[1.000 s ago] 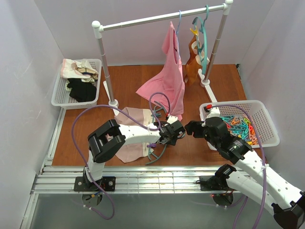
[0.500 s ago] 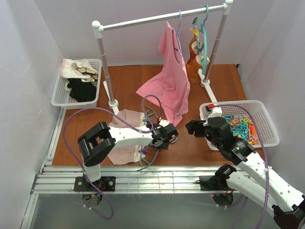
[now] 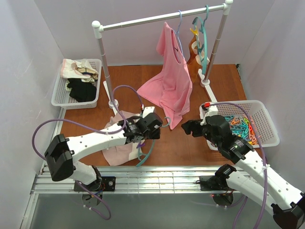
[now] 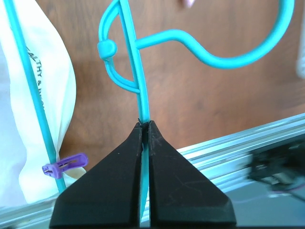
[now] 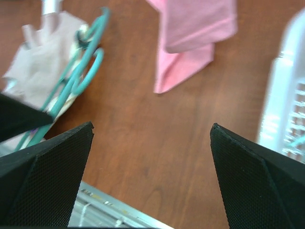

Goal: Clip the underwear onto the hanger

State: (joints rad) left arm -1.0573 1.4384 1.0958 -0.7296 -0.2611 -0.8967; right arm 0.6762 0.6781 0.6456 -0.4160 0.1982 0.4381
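The teal hanger (image 3: 148, 150) is held up near the table's front edge, partly over the pale pink-beige underwear (image 3: 116, 149). My left gripper (image 3: 143, 136) is shut on one thin arm of the hanger (image 4: 138, 81), just below the hook joint. The left wrist view shows the underwear's cream-white panel (image 4: 45, 109) beside the hanger's other arm, with a purple clip (image 4: 64, 164) on that arm. My right gripper (image 3: 187, 128) is open and empty above bare table, to the right of the hanger (image 5: 78, 71) and the underwear (image 5: 43, 62).
A bright pink top (image 3: 169, 86) hangs from the rail (image 3: 157, 19) and drapes onto the table. A white basket of coloured clips (image 3: 267, 125) is at the right. A white basket of clothes (image 3: 59, 90) is at the back left. The rack's posts (image 3: 107, 71) stand behind the underwear.
My left arm has risen and moved slightly left, lifting the held hanger above the table. The right gripper has shifted slightly left and stayed open.
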